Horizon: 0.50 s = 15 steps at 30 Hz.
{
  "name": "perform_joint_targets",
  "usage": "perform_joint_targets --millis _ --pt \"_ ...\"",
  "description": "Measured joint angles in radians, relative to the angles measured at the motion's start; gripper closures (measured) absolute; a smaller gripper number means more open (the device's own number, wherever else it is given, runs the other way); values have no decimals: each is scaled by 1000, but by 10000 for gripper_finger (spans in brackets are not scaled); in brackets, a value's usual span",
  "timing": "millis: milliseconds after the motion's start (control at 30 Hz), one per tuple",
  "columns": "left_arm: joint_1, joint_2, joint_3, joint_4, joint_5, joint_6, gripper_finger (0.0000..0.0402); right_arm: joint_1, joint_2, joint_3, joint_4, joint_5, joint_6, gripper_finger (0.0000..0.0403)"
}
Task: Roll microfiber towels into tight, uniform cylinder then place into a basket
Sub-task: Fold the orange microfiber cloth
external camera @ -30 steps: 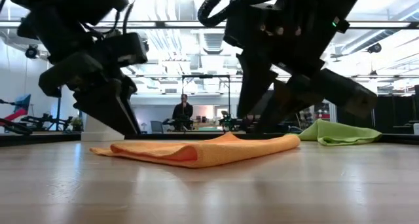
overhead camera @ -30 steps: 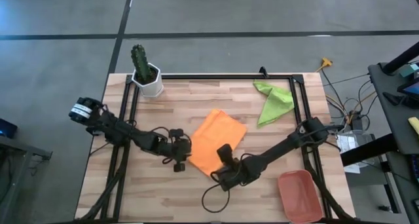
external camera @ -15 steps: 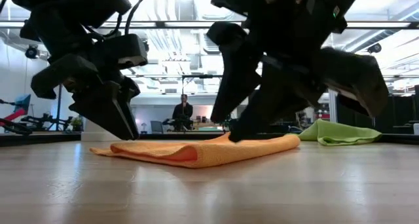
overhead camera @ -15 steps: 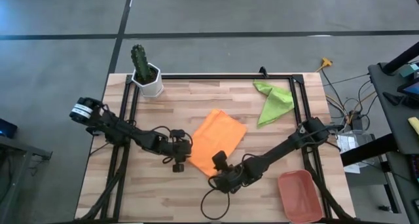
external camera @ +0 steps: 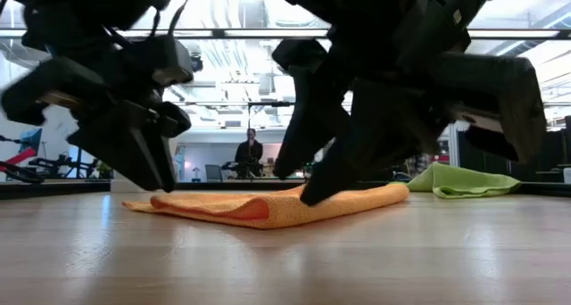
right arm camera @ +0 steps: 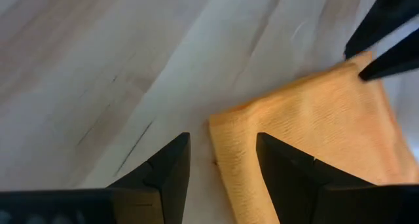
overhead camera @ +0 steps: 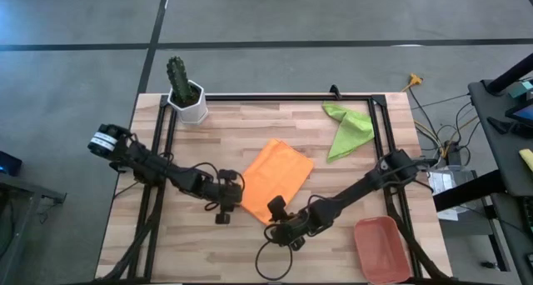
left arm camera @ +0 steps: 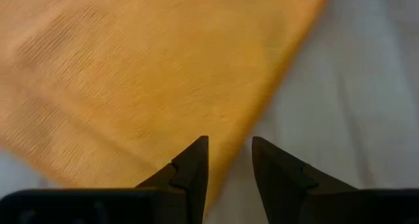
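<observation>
A wooden table (overhead camera: pixel 250 235) with a black frame stands on a grey floor; the low view looks past it into a workshop where a person stands far off. On the table, largest first: the orange towel (overhead camera: pixel 276 178), folded flat near the centre with one folded edge toward the front; the green towel (overhead camera: pixel 347 128), crumpled near the far right corner and well apart; the basket (overhead camera: pixel 381 248), at the near right corner with nothing in it; a white pot with a cactus (overhead camera: pixel 187 97) at the far left corner. The left gripper (overhead camera: pixel 223 203) sits at the orange towel's left edge, fingers parted, one finger over the cloth and one over wood in its wrist view, grasping nothing. The right gripper (overhead camera: pixel 276 219) sits at the near corner of the same towel, fingers parted astride that corner (right arm camera: pixel 219 129), nothing clamped. Judgement: the step in hand is taking hold of the near edge to start the roll. To do it well, both grippers should pinch the same edge low against the wood, catching all layers, then turn evenly together so the cylinder stays tight and straight.
</observation>
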Motion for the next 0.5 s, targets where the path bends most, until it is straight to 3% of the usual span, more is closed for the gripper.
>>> perform_joint_targets --millis 500 --pt "-60 -1 5 62 3 38 299 -15 42 -1 41 6 -1 231"
